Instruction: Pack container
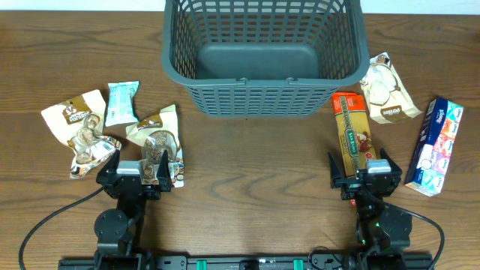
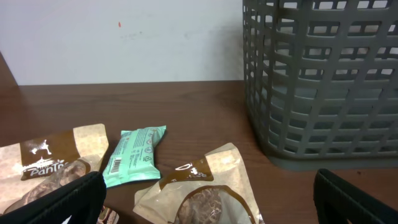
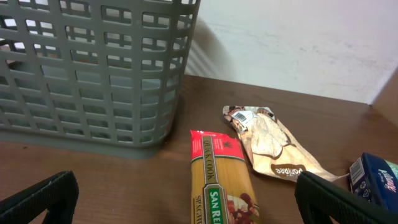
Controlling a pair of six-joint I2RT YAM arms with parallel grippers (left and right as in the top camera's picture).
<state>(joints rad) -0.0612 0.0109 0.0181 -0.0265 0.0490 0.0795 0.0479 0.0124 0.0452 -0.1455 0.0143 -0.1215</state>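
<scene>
The container (image 1: 255,97) is a dark grey slotted basket at the back centre of the table, with nothing inside; it also fills the left wrist view's right side (image 2: 317,81) and the right wrist view's left side (image 3: 93,68). My left gripper (image 1: 137,166) (image 2: 208,202) stands open over the near end of a brown snack pouch (image 1: 155,139) (image 2: 199,193). My right gripper (image 1: 365,169) (image 3: 189,202) stands open over the near end of a spaghetti packet (image 1: 354,135) (image 3: 221,180). Neither gripper holds anything.
Left of the basket lie a teal packet (image 1: 121,103) (image 2: 134,155) and a brown and white pouch (image 1: 79,127) (image 2: 50,162). Right of it lie a beige pouch (image 1: 386,90) (image 3: 267,143) and a blue tissue pack (image 1: 435,146) (image 3: 373,177).
</scene>
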